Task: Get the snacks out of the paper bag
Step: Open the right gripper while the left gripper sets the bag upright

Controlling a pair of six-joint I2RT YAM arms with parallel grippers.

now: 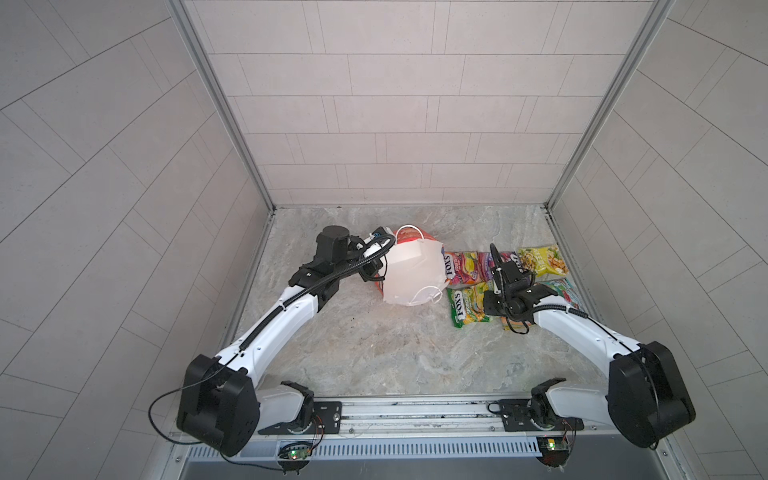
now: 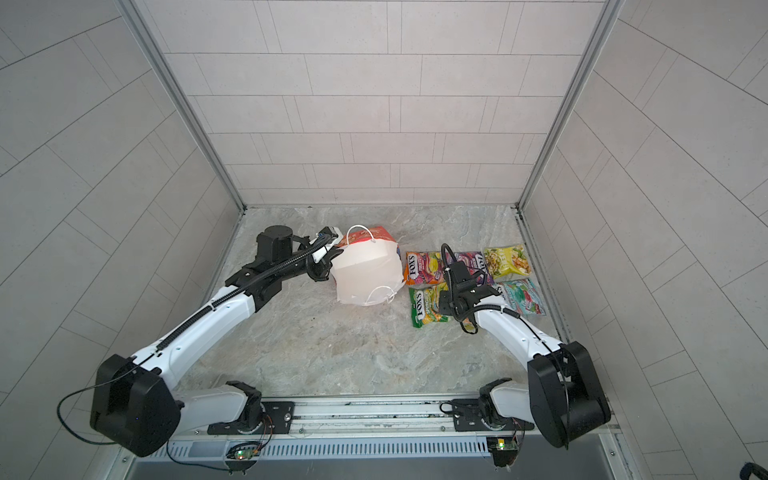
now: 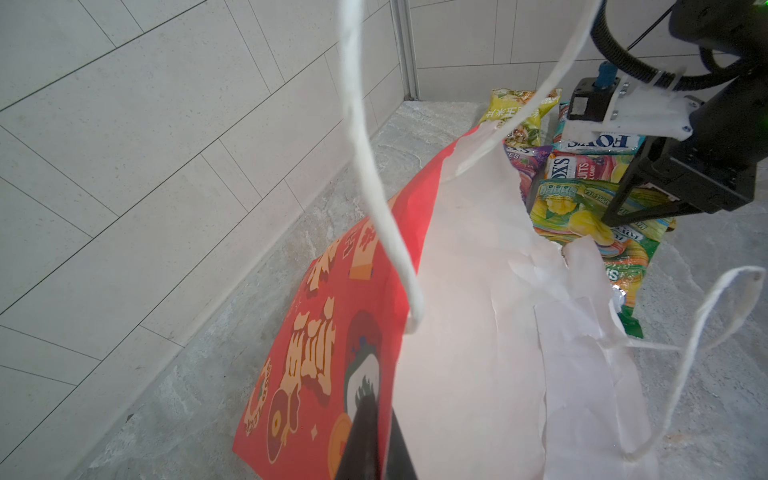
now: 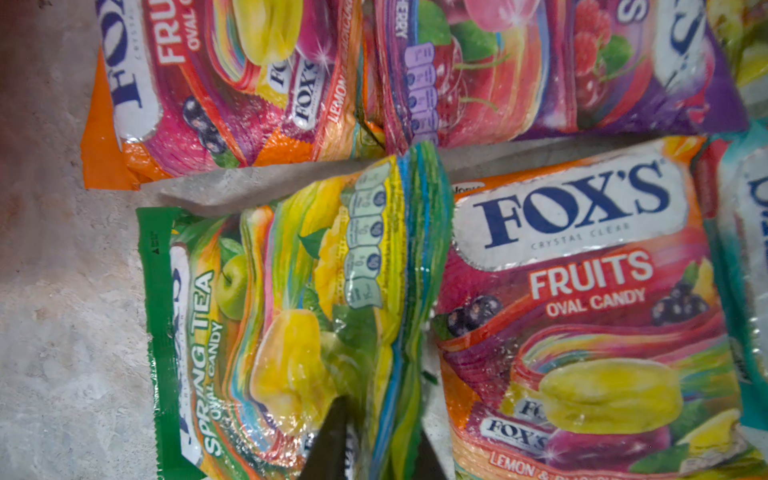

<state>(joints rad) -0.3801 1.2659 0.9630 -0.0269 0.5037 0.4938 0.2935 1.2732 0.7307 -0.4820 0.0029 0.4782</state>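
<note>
The red paper bag [image 1: 411, 270] [image 2: 365, 274] lies on its side, its white inside [image 3: 465, 332] showing, and no packet can be seen in it. My left gripper [image 3: 374, 449] is shut on the bag's rim at its left side [image 1: 372, 272]. Several snacks lie in two rows right of the bag. They are an orange packet [image 1: 461, 268], a purple one [image 4: 561, 70], a yellow-green one [image 1: 542, 259], a teal one [image 2: 521, 297], a green Spring Tea packet [image 4: 291, 311] [image 1: 467, 307] and a second Fruits packet [image 4: 582, 311]. My right gripper [image 4: 378, 453] [image 3: 577, 203] is low over the green packet, its fingers apart astride the crimped edge.
White cord handles [image 3: 374, 187] loop up from the bag's mouth. The tiled back wall [image 1: 395, 166] and the right wall [image 1: 623, 249] stand close to the packets. A metal rail [image 1: 395, 411] runs along the front edge of the marble floor [image 1: 395, 353].
</note>
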